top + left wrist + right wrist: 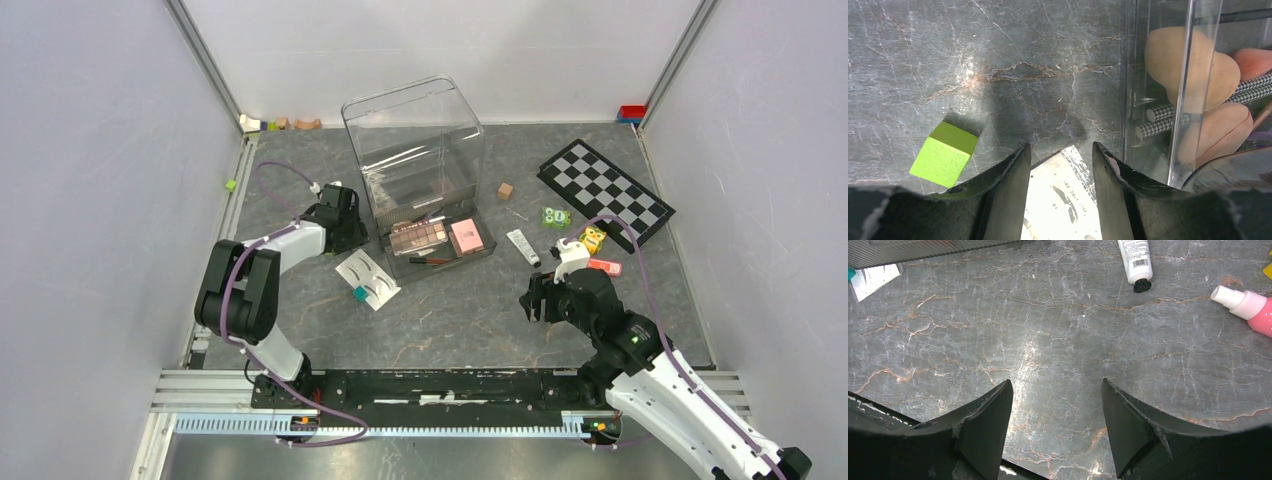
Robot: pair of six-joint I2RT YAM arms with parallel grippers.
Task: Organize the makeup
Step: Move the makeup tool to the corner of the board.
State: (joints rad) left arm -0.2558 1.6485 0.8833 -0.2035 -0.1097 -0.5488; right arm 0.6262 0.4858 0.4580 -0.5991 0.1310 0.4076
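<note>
I see a brown eyeshadow palette (418, 236) and a pink compact (466, 237) lying flat side by side in the clear case (400, 120). A white eyebrow card (366, 279) lies just left of its front, a white tube (522, 246) to its right.

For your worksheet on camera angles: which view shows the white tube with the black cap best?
Top external: the white tube lies whole on the table, though small. Right wrist shows only its capped end and barcode, cropped at the top. Left wrist misses it.
</note>
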